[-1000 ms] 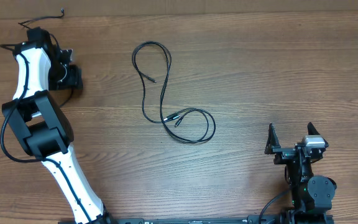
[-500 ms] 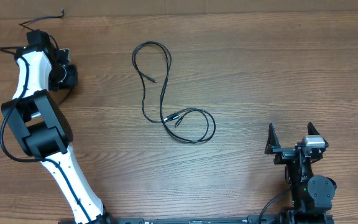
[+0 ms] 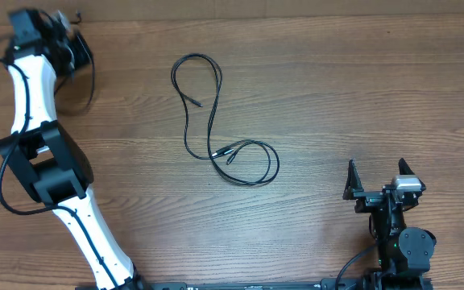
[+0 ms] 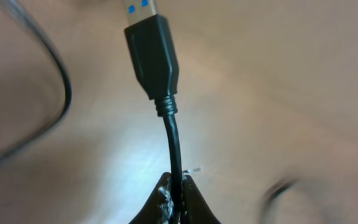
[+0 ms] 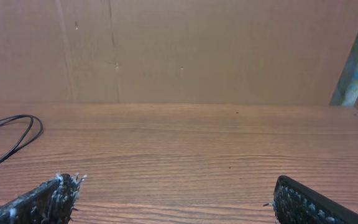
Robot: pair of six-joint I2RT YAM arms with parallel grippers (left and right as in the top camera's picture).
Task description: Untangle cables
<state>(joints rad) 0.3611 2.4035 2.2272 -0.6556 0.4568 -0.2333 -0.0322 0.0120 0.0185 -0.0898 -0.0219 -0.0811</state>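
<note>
Nearest the bases, the right hand (image 3: 377, 171) sits raised with its fingers wide apart and empty, well away from the work, so it could not steady anything if a pull went wrong. In the middle of the surface (image 3: 337, 80), the cables (image 3: 216, 105) lie as thin black cords in one tall loop and a flatter double loop, crossing near two small plug ends. A tug on either end would likely draw those crossings into a knot rather than free them. Farthest off, at the back left corner, the left hand (image 4: 178, 194) is clamped on a separate cord (image 4: 174, 143) just below its plug (image 4: 153, 56), a blocky black moulding with blue at the tip. The grip bites only a sliver of cord, so it may slip, or the strain may kink the neck. This cord does not join the middle loops.
</note>
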